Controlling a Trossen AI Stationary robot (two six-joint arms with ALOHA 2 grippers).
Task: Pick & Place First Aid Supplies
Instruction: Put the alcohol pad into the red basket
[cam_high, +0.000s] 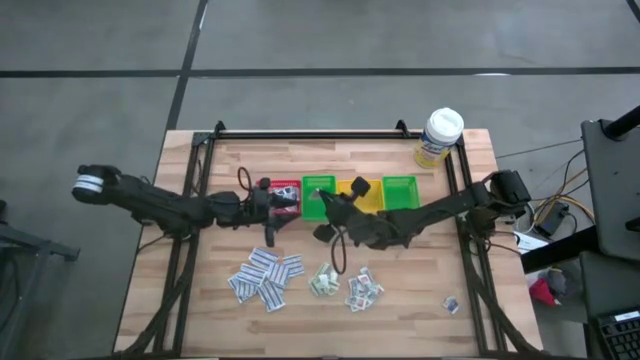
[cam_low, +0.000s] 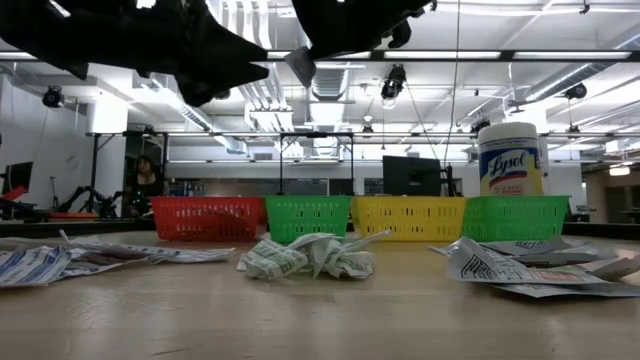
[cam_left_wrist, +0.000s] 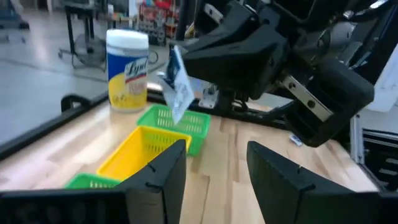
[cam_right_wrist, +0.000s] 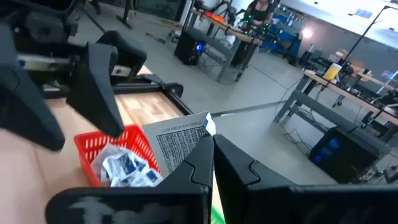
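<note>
right gripper (cam_right_wrist: 211, 146) pinches a packet (cam_right_wrist: 177, 146); its wrist view and the high view show red bin (cam_right_wrist: 102, 146) filled

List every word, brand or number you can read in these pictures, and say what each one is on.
"Lysol": on the yellow label of the white-capped bottle behind the bins; the smaller lines under it are too blurred to read.
Packet pinched in the shut right tool: rows of fine print, too small to read.
Loose packets on the table: printed, but unreadable.
Nothing else carries readable text.

Four coloured bins (cam_high: 399, 187) stand beside a Lysol bottle (cam_high: 440, 136).
</note>
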